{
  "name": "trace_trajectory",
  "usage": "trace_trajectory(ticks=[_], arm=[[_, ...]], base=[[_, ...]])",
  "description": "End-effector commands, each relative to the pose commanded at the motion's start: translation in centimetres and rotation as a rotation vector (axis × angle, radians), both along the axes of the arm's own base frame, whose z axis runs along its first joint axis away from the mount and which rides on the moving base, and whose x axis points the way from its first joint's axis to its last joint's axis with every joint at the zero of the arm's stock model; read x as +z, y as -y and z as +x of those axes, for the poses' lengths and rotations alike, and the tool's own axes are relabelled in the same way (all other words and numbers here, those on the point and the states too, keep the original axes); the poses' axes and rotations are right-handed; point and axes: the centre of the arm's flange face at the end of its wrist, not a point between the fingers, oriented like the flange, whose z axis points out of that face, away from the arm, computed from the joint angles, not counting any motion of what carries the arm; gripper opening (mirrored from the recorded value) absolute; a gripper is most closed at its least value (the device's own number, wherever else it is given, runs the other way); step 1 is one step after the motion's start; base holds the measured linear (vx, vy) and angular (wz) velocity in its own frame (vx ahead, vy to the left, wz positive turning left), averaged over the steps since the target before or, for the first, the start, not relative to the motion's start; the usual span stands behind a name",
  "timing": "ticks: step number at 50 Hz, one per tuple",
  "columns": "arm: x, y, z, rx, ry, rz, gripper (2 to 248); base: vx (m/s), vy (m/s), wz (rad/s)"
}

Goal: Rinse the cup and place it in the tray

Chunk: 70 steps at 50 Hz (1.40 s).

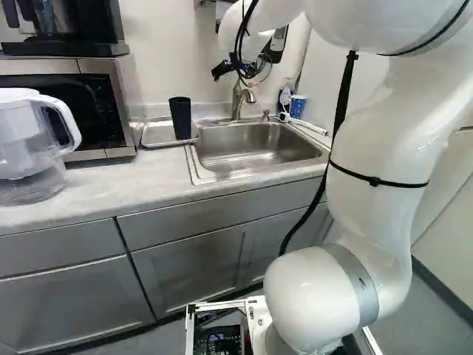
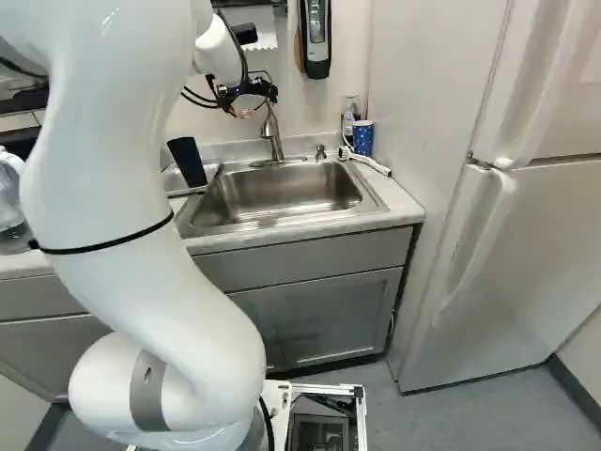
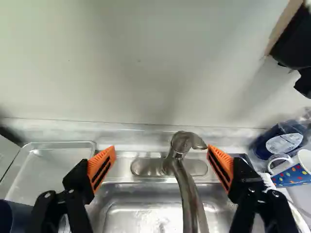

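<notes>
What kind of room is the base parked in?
Likely a small kitchen or break room: sink with faucet, microwave, filter pitcher and what looks like a fridge.

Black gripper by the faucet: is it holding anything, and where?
Nothing is held: the gripper is open, its fingers apart, with the faucet showing between them.

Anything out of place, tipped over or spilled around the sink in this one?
Nothing clearly stands out. The black tumbler seems to lean in the right base view but looks upright in the left, so probably just perspective. The blue cup looks upright; I see no spill.
</notes>
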Motion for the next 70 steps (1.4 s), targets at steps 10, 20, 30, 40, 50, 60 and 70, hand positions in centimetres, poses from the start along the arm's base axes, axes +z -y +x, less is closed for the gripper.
trace_trajectory(ticks=[10,20,30,40,50,60,70], arm=[[0.0,-0.2,-0.6,0.004,-0.001,0.000,247],[0.1,-0.7,-1.9,0.016,-0.004,-0.001,247],[0.1,-1.3,-3.3,0.031,-0.006,-0.001,247],[0.2,-1.8,-4.8,0.044,-0.008,-0.001,247],[0.2,-2.2,-6.5,0.057,-0.009,-0.001,247],[0.1,-2.5,-8.3,0.067,-0.023,-0.004,247],[-0.2,-2.6,-9.4,0.072,-0.051,-0.010,247]], base=[[0.000,0.000,0.000],[0.000,0.000,0.000],[0.000,0.000,0.000],[0.000,0.000,0.000],[0.000,0.000,0.000],[0.000,0.000,0.000],[0.000,0.000,0.000]])
